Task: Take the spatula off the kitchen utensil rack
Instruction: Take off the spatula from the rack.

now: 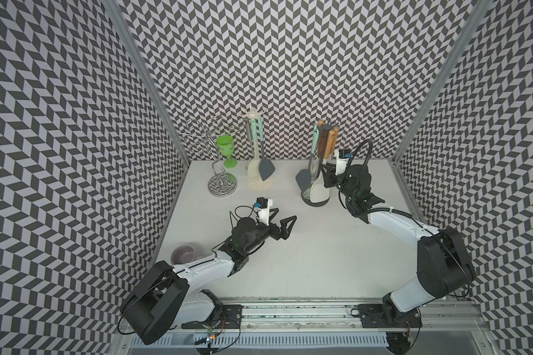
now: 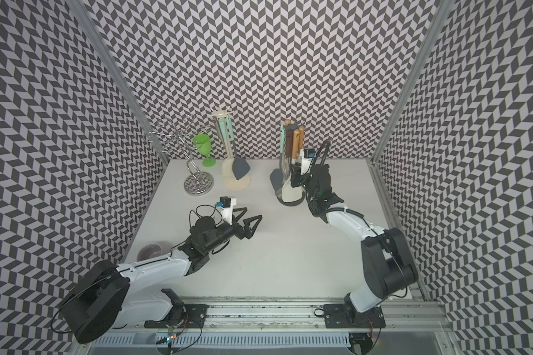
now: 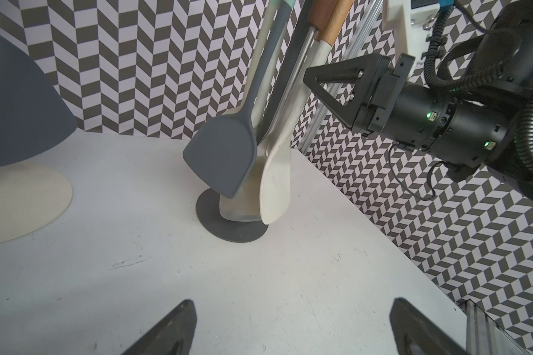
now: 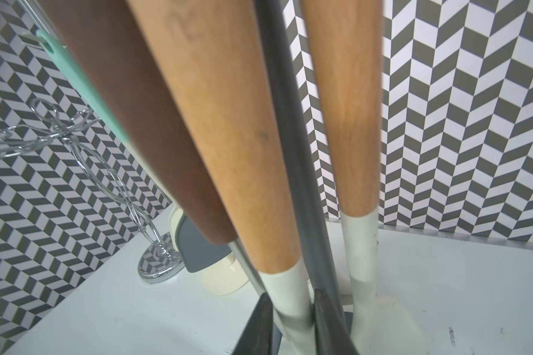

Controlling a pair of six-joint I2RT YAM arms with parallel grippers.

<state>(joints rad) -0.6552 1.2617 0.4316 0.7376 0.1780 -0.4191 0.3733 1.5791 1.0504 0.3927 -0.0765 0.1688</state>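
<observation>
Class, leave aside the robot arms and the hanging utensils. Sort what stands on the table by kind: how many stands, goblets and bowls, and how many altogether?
Stands: 3 (wire stand, cream rack, grey-based rack)
Goblets: 1 (green goblet)
Bowls: 1 (bowl)
Total: 5

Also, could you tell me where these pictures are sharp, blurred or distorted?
In a top view, light is even and focus sharp, but the wide lens splays the frame post outward; in the left wrist view, the grey spatula is crisp; in the right wrist view, the wooden-handled spatula sits so near the lens that it blurs, while the wall is sharper.
</observation>
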